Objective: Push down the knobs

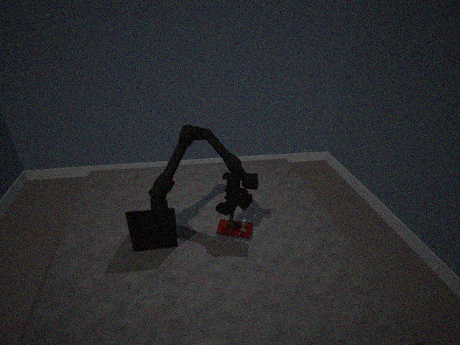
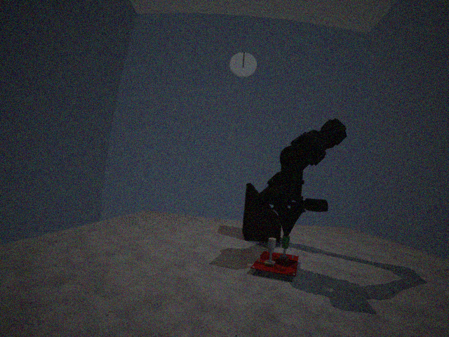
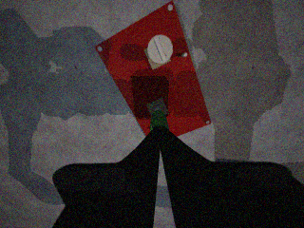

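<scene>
The red circuit board [image 1: 223, 231] [image 2: 292, 268] [image 3: 190, 102] stands on short legs on the table. A green knob [image 2: 285, 241] [image 3: 159, 120] stands upright on one potentiometer, with bare shaft showing below it in the exterior view. A white knob [image 2: 271, 243] [image 3: 160, 48] stands high on the other potentiometer, with a thinner stem below it. My gripper [image 2: 286, 234] [image 3: 159, 130] is shut with nothing between the fingers. Its tips are right above the green knob, at or nearly at its top; contact cannot be told exactly. The tips hide part of the green knob in the wrist view.
The arm's black base block [image 1: 152, 229] [image 2: 253, 221] stands on the table [image 1: 297, 282] to the left of the board in the top view. The white knob stands beside the gripper, close to the fingers. Arm shadows fall across the board and table.
</scene>
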Robot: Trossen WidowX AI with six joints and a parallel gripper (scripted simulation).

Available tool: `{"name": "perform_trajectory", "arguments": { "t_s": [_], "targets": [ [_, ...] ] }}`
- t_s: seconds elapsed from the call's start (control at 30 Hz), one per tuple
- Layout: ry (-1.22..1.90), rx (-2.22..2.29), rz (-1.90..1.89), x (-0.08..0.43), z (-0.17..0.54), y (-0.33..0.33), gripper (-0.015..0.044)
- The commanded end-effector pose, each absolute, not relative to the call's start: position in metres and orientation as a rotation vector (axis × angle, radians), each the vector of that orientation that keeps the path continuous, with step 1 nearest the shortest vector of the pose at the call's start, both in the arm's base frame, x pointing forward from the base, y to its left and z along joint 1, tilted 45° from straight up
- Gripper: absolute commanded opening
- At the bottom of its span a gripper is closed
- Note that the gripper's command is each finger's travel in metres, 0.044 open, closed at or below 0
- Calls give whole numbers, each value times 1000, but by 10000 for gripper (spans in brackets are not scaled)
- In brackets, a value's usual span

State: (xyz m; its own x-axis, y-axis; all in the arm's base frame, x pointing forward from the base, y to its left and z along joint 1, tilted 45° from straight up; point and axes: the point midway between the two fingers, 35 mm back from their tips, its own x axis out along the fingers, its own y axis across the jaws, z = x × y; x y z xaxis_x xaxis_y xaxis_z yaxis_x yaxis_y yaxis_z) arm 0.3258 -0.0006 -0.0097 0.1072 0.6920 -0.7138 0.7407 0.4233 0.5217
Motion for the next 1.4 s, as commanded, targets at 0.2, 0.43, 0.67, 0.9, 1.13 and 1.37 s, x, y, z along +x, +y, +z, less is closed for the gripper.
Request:
{"name": "perform_trajectory", "arguments": {
  "t_s": [0.2, 0.43, 0.67, 0.9, 1.13, 1.37],
  "targets": [
    [1605, 1295, -60, 326, -12, 2, 0],
    [1605, 1295, -59, 326, -13, 3, 0],
    [1605, 1295, -59, 326, -15, 5, 0],
    [1605, 1295, -59, 327, -17, 7, 0],
    [1605, 1295, -59, 327, -18, 8, 0],
    [1605, 1295, -59, 327, -21, 11, 0]
  ]
}}
